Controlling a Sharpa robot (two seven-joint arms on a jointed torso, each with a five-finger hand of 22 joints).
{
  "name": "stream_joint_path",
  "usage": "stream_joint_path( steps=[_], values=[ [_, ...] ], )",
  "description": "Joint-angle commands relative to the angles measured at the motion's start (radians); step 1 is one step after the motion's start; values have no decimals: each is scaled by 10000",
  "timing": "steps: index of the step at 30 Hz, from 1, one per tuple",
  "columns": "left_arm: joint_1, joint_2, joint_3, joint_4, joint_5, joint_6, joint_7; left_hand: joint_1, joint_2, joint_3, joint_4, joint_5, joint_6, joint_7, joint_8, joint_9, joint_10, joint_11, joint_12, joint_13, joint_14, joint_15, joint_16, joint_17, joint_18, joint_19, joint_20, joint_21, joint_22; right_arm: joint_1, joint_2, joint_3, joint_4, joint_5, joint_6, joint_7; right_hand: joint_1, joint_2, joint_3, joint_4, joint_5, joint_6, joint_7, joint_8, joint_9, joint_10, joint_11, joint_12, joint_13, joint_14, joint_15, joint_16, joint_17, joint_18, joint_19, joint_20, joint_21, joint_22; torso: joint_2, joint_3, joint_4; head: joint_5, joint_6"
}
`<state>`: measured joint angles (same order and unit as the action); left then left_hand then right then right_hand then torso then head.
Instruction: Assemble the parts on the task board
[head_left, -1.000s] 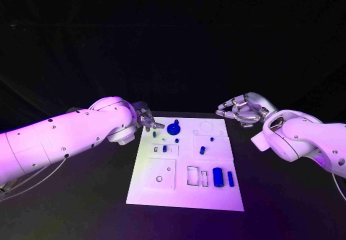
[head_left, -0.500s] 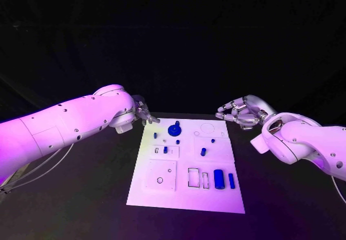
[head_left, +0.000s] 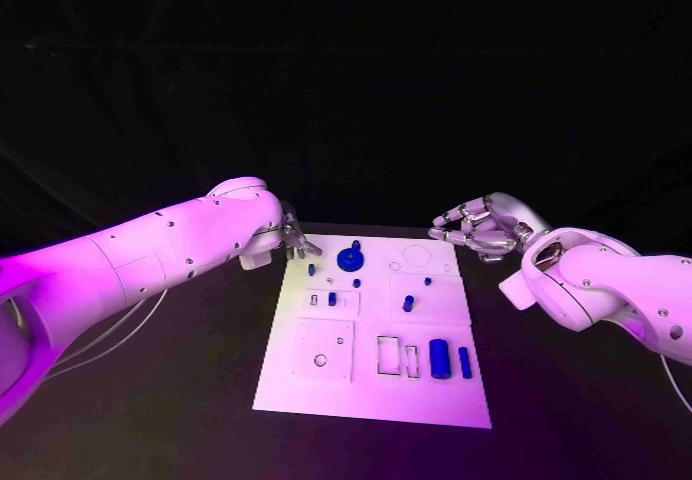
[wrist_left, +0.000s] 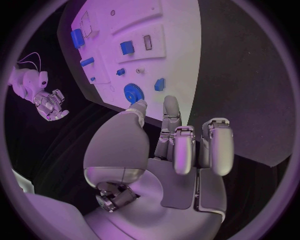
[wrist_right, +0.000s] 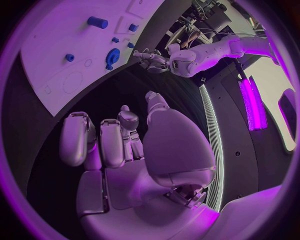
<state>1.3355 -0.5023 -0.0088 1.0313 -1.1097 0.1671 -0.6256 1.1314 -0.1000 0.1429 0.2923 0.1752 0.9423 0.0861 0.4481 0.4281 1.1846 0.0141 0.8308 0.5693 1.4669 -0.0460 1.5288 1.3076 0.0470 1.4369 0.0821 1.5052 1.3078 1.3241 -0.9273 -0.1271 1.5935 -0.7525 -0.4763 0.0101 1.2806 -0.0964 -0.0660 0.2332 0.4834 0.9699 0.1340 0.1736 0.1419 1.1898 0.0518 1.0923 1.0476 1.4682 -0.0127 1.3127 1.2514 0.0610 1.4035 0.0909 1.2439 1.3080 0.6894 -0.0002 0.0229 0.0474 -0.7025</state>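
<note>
The white task board (head_left: 372, 395) lies in the middle of the black table. A blue gear (head_left: 349, 259) stands near its far edge, with small blue pegs (head_left: 330, 298) below it and a thick blue cylinder (head_left: 438, 358) with a slimmer one (head_left: 463, 362) near the right edge. My left hand (head_left: 293, 240) hovers at the board's far left corner, fingers loosely bent and holding nothing. In the left wrist view that hand (wrist_left: 181, 145) reaches toward the gear (wrist_left: 133, 92). My right hand (head_left: 476, 228) hangs off the far right corner, fingers loosely curled around nothing (wrist_right: 125, 145).
Bare black table surrounds the board (wrist_left: 169, 45) on all sides. Rectangular recesses (head_left: 389, 355) sit in the board's near half beside a square plate (head_left: 323, 348) with holes. The left forearm (head_left: 159, 255) spans the table's left side.
My left arm has moved down toward the board's far left corner, with its hand staying near that corner. The right hand has barely shifted. No part has moved.
</note>
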Motion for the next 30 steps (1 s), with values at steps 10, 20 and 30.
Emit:
stream_joint_path(
  steps=[10,20,30],
  values=[
    [-21,371,2,-297,-472,657,-101,-139,158,-201,9,2,259,-73,-48,-149,130,-81,415,291,864,-57,25,2126,369,-1217,-248,-988,-722,-17,9,-1,24,-121,81,65,-22,115,-77,7,88,4,22,56,-17,-39,17,-15,0,268,-76,-16,3,139,-20,-33,-56,769,58,-15,-30,-1,-4],
    [-26,480,2,-468,-731,822,-138,-108,167,-205,5,2,310,-94,-33,-174,160,-101,527,389,873,-79,43,2148,353,-1109,-286,-1025,-720,-18,-1,-1,44,-124,87,49,-22,115,-77,7,88,4,22,56,-17,-39,17,-15,0,268,-76,-16,3,139,-20,-33,-56,769,38,-16,-33,9,-48],
    [-26,532,2,-553,-821,866,-148,34,176,-154,-6,8,364,-125,-8,-194,193,-131,620,461,889,-108,75,2187,332,-988,-317,-1033,-677,-18,-4,-1,50,-125,92,44,-22,115,-77,7,88,4,22,56,-17,-39,17,-15,0,268,-76,-16,3,139,-20,-33,-56,769,32,-18,-20,34,-59]
  ],
)
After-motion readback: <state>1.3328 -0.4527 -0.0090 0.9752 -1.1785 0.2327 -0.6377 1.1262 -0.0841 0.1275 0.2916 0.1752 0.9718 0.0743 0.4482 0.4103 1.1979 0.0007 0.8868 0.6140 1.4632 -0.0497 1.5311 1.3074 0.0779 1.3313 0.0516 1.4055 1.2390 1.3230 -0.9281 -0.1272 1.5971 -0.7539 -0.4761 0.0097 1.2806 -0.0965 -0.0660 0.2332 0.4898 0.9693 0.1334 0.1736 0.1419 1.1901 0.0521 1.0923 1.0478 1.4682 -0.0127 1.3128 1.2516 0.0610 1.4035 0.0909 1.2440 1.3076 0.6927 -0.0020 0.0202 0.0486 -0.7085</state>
